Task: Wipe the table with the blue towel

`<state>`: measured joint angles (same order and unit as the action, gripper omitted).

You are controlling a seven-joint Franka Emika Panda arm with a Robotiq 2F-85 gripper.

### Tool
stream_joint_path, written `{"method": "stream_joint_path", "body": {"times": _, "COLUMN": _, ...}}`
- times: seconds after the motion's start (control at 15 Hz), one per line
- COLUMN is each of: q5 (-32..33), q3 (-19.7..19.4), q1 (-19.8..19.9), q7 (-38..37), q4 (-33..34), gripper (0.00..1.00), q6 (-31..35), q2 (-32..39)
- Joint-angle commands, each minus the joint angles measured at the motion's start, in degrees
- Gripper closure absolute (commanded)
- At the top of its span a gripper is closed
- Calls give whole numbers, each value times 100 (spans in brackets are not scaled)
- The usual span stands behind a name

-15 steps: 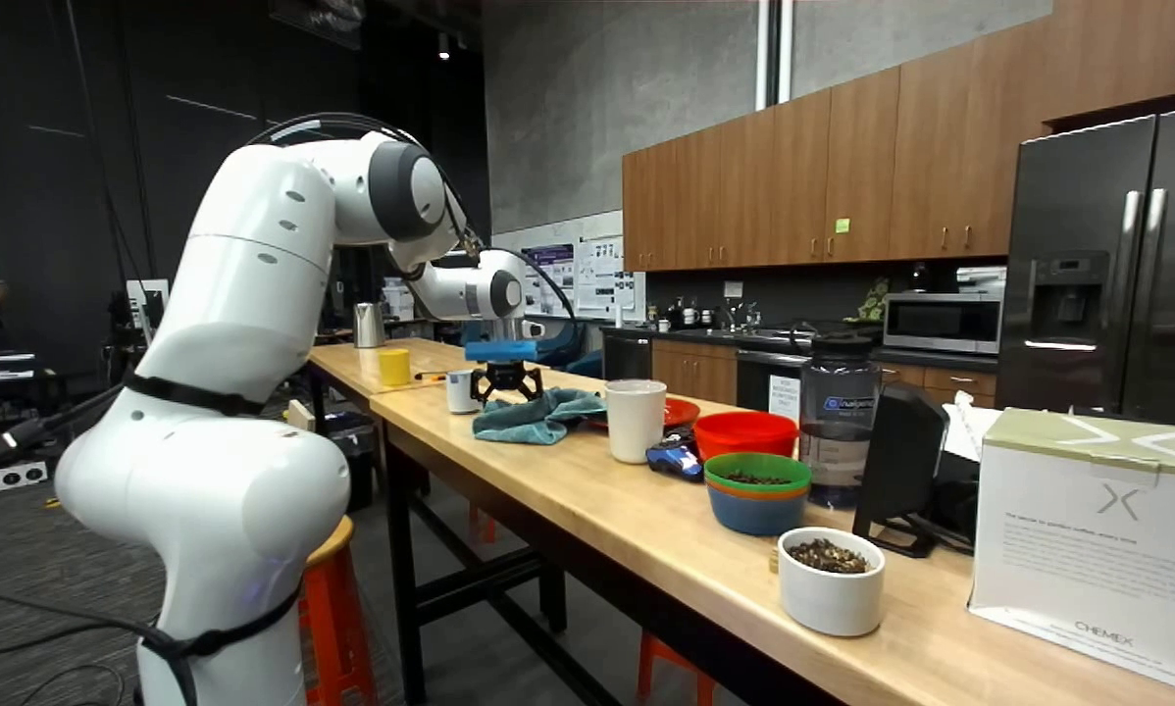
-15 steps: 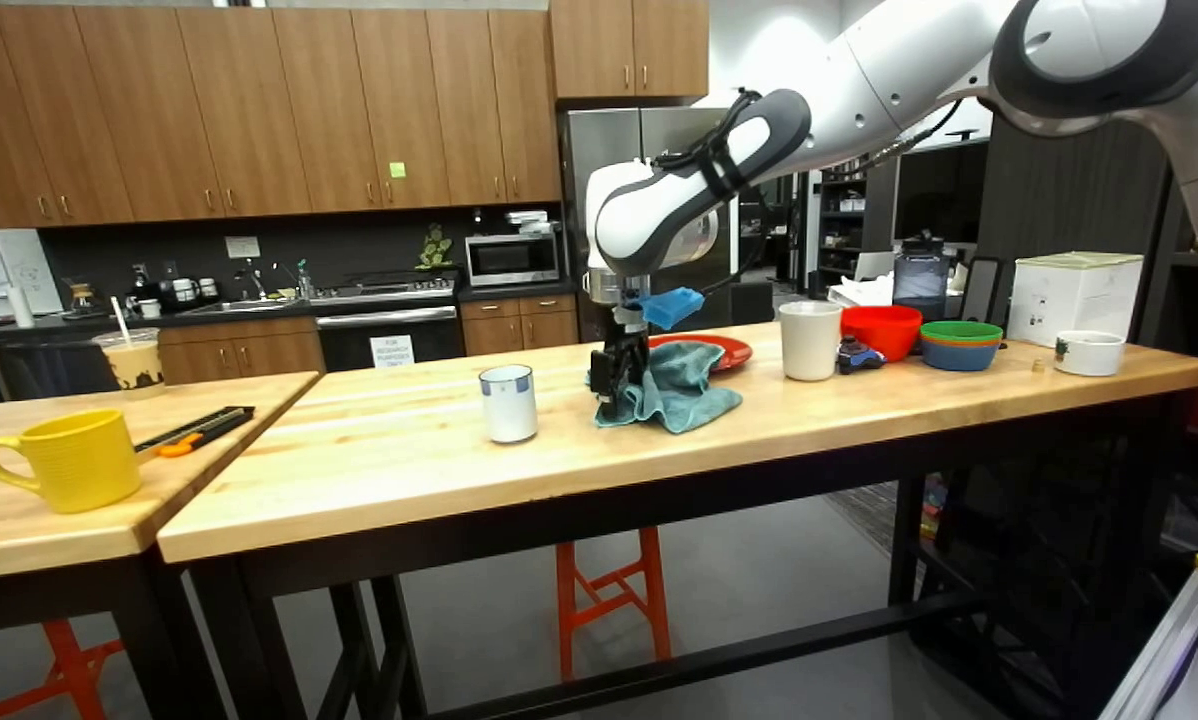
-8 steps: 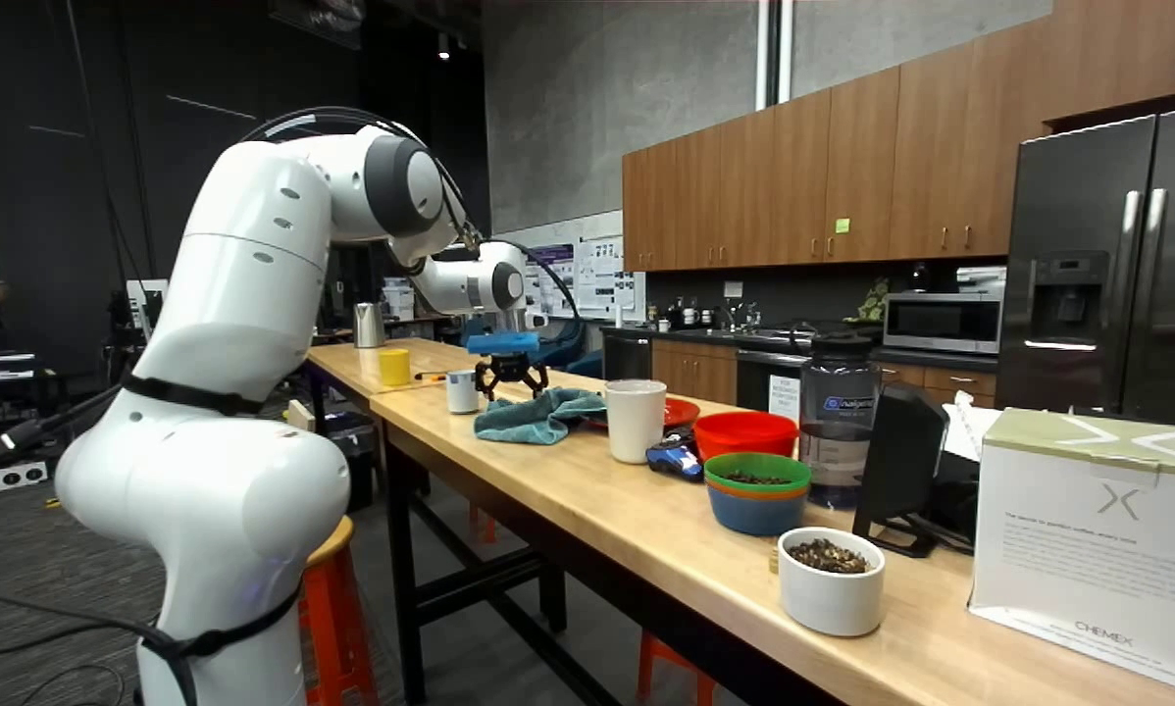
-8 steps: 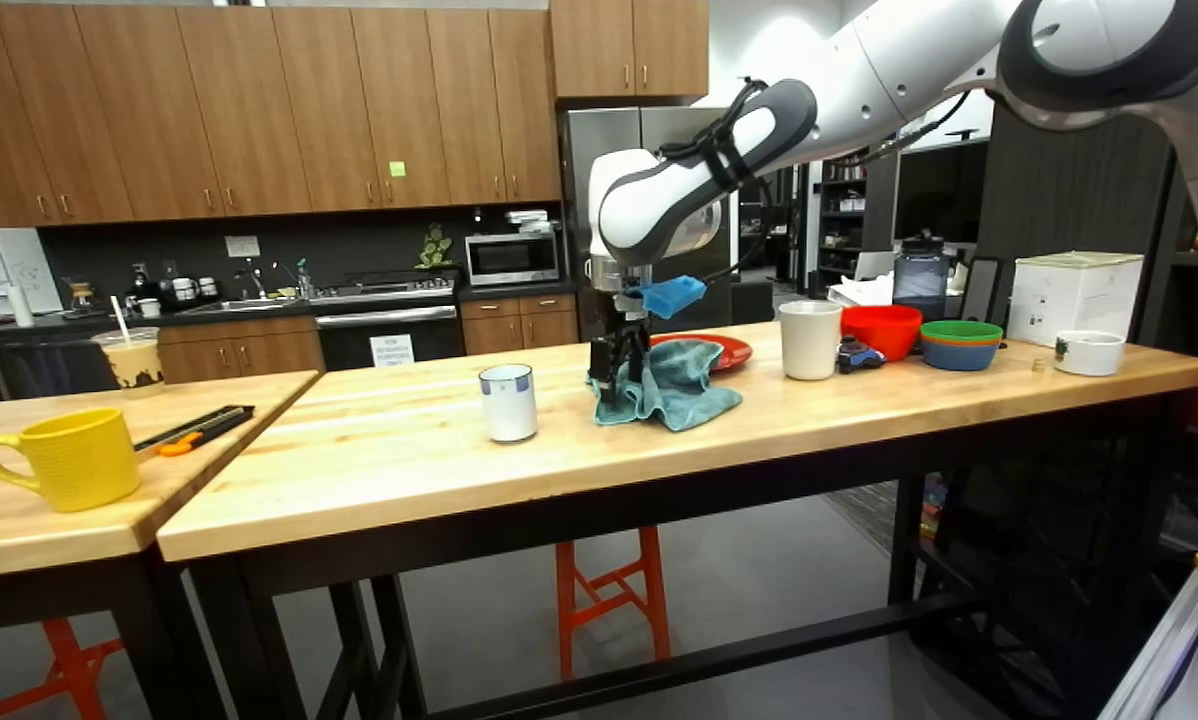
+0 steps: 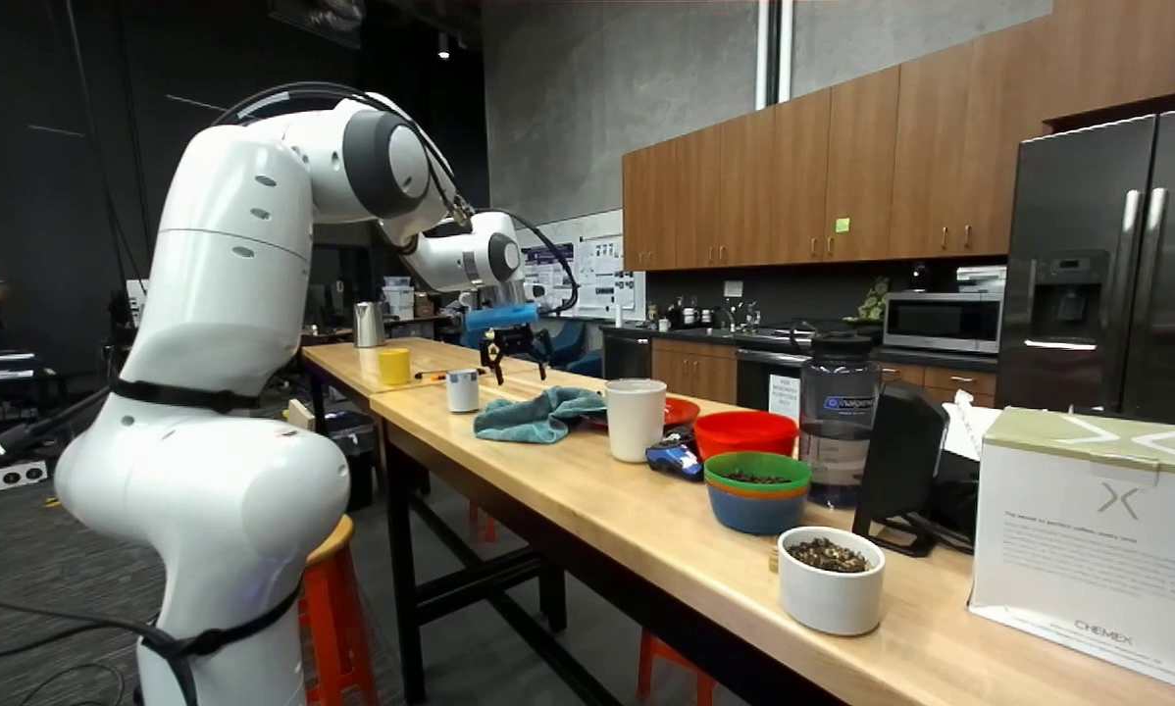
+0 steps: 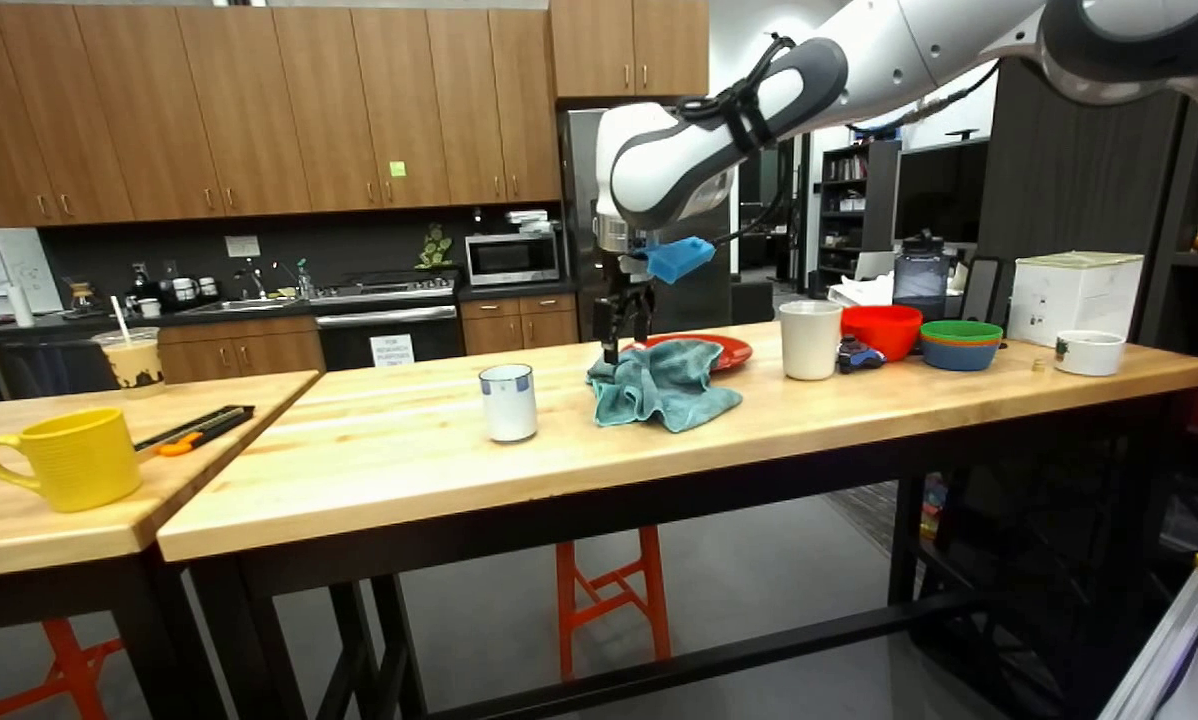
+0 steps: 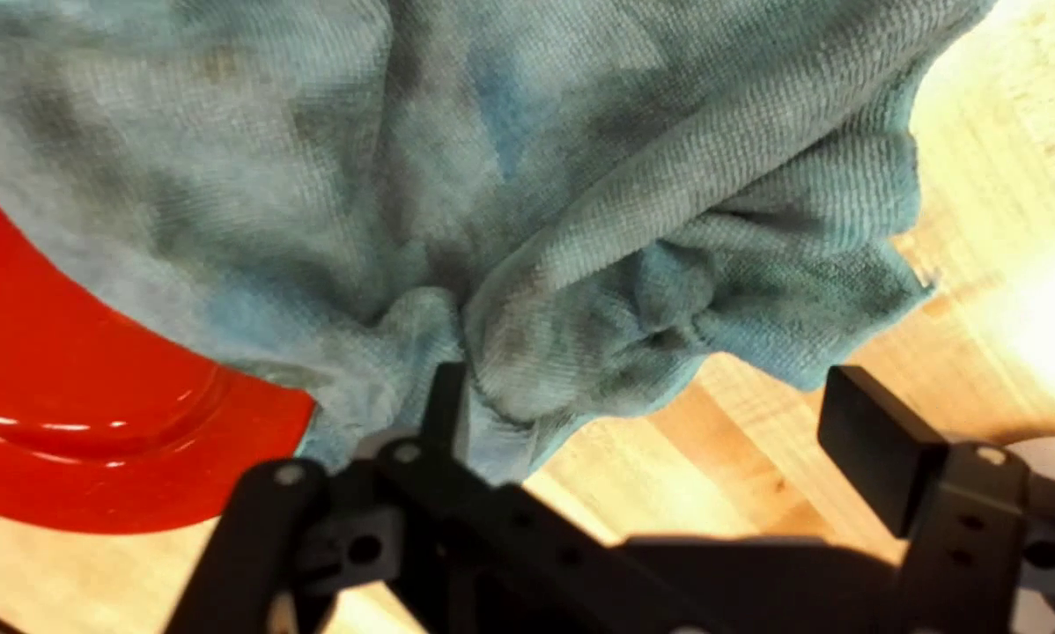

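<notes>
The black two-finger gripper (image 7: pixel 646 409) stands wide, empty, over the far edge of the crumpled blue-green cloth towel (image 6: pixel 667 388) on the pale wooden table (image 6: pixel 379 465). Whether wiping is finished or unbegun, I cannot tell.

gray wall (image 5: pixel 587 108), wood cabinets (image 6: pixel 289 115), dark fridge (image 5: pixel 1088 196), orange stool (image 6: pixel 655 590).

Parted jaws above a rumpled teal towel (image 6: pixel 667 388) on the table (image 6: pixel 389 460)
</notes>
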<state>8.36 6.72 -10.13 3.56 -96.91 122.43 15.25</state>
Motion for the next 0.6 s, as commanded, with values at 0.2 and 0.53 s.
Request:
{"method": "stream_joint_path", "body": {"times": 0.2, "q5": 356, "q3": -105, "q1": 22, "q7": -584, "q4": -442, "gripper": 0, "q6": -52, "q2": -714}}
{"method": "stream_joint_path", "body": {"times": 0.53, "q5": 422, "q3": -97, "q1": 53, "q7": -852, "q4": -344, "gripper": 0, "q6": 31, "q2": -714}}
